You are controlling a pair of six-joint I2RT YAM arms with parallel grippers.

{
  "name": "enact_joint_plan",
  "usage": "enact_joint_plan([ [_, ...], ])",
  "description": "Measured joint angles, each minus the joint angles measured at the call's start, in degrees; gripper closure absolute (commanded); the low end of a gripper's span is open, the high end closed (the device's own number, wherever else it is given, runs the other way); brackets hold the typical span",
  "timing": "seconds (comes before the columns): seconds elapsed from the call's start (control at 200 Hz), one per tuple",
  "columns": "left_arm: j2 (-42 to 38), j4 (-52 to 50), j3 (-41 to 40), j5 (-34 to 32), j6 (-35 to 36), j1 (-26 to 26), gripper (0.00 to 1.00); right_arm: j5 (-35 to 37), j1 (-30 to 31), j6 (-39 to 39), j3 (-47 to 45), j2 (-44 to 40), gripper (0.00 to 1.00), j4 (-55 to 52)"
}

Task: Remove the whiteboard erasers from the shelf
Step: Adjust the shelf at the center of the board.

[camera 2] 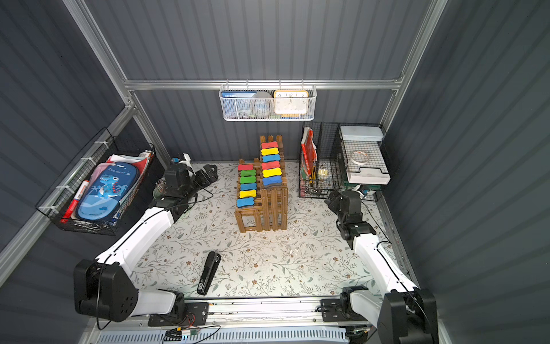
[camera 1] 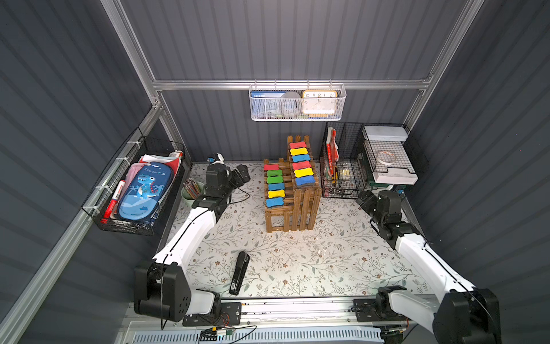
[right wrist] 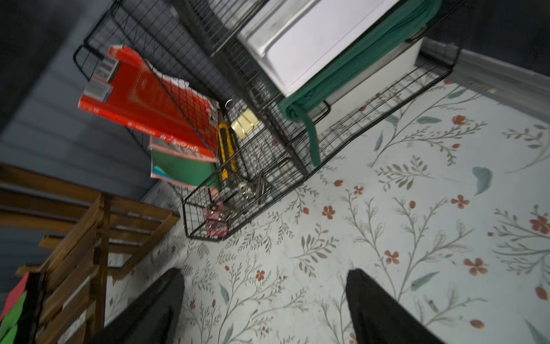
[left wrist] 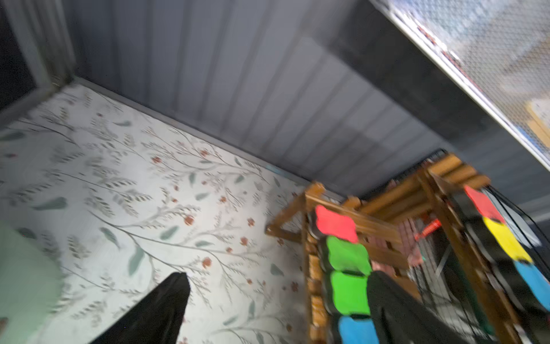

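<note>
The shelf (camera 1: 306,205) (camera 2: 273,208) is a stepped brown slatted rack at the back middle of the table. Several whiteboard erasers lie in a row on its lower tier (camera 1: 275,186) (camera 2: 248,186) and several more on its upper tier (camera 1: 301,162) (camera 2: 270,162), in red, yellow, blue and green. My left gripper (camera 1: 242,174) (left wrist: 278,275) hovers open to the left of the lower tier, and its wrist view shows a red eraser (left wrist: 336,223) and a green eraser (left wrist: 346,256) close by. My right gripper (camera 1: 361,198) (right wrist: 265,271) hangs open over bare table, right of the shelf (right wrist: 77,247).
A black stapler (camera 1: 239,272) lies near the front. A black wire organiser (camera 1: 342,166) with books and trays stands right of the shelf. A green pencil cup (camera 1: 192,190) sits beside the left arm. A black basket (camera 1: 143,190) and a white mesh basket (camera 1: 297,102) hang on the walls.
</note>
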Motion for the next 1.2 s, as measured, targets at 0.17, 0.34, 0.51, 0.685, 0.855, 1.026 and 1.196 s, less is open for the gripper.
enact_joint_plan([
  [0.17, -1.8, -1.6, -3.4, 3.5, 0.8, -9.2, 0.31, 0.0, 5.8, -2.8, 0.2, 0.0, 0.23, -3.7],
  [0.34, 0.2, -2.3, -3.3, 3.7, 2.1, -15.7, 0.38, -0.2, 7.3, -4.3, 0.2, 0.0, 0.27, -5.0],
  [0.51, 3.3, -3.2, -1.5, 2.6, 4.0, -22.4, 0.41, -0.3, 7.8, -4.8, 0.2, 0.0, 0.28, -5.2],
  [0.685, 3.4, -4.3, -1.0, -0.3, 5.2, -26.0, 0.43, -0.5, 8.4, -4.8, 0.2, 0.0, 0.28, -5.2],
  [0.855, 3.4, -4.5, -1.0, -2.3, 5.4, -28.3, 0.44, -0.7, 9.0, -4.9, 0.6, 0.0, 0.28, -5.4],
  [1.026, 4.1, -4.5, -0.7, -2.6, 5.4, -31.6, 0.45, -0.7, 9.1, -4.8, 2.1, 0.0, 0.29, -6.2],
  [1.196, 5.5, -4.7, 0.8, -2.2, 5.4, -34.2, 0.46, -0.2, 9.4, -4.7, 3.9, 0.0, 0.29, -8.1],
])
